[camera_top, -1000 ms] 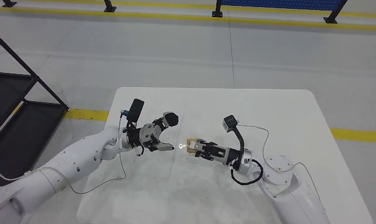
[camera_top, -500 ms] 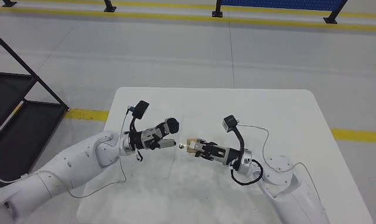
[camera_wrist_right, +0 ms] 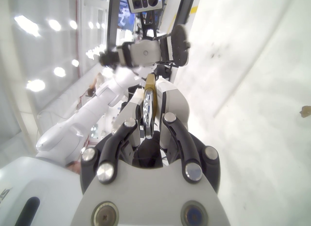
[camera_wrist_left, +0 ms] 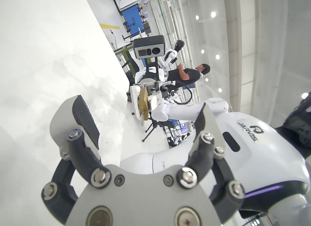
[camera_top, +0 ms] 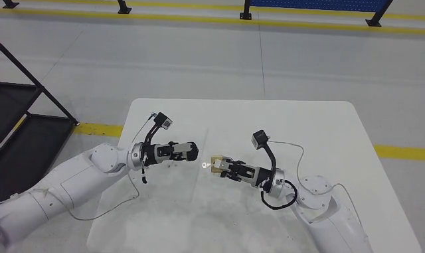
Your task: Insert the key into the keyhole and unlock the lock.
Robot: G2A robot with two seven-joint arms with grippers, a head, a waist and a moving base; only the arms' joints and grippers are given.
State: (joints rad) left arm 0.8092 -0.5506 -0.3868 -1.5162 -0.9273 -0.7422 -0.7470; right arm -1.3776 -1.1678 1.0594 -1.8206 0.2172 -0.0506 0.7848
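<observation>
print | white shell (camera_wrist_left: 247,131), left wrist view: a dark logo mark with one word in capitals beside it | arm joint (camera_wrist_left: 163,165) near it: small grey lettering — too small to tell | casing (camera_wrist_right: 4,191), right wrist view: a few dark capitals, cut by the edge | brass lock (camera_wrist_left: 142,105) — any stamp too small to tell

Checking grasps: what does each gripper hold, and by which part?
Right gripper clamps the lock by its flat sides, shackle end inward; left gripper is open and empty.

Brass-gold lock (camera_wrist_left: 142,102), white table (camera_top: 299,127) with faint grey smudges, black ribbed gripper pads (camera_wrist_left: 85,117).
</observation>
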